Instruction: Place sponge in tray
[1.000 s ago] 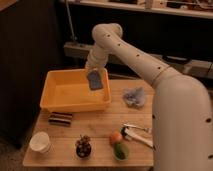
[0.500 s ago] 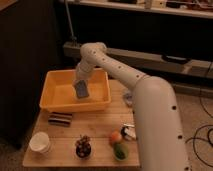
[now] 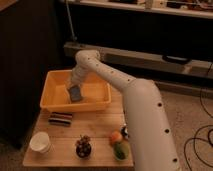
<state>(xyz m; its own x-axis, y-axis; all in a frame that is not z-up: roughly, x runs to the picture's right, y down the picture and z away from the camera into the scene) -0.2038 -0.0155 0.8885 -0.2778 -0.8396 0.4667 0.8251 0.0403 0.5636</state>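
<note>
The yellow-orange tray [image 3: 52, 102] stands at the back left of the wooden table. My white arm reaches over it from the right, and my gripper [image 3: 75, 90] hangs inside the tray, low over its floor. The grey-blue sponge [image 3: 75, 94] hangs tilted at the gripper's tip, inside the tray's walls. I cannot tell whether the sponge touches the tray floor.
A dark striped block [image 3: 60, 118] lies in front of the tray. A white cup [image 3: 40, 141] stands at the table's front left. A small dark plant-like item [image 3: 83, 146] and orange and green fruit [image 3: 118, 145] sit along the front edge. Dark shelving runs behind.
The arm has swung left and lowered, carrying the sponge from above the tray's right side down into the tray.
</note>
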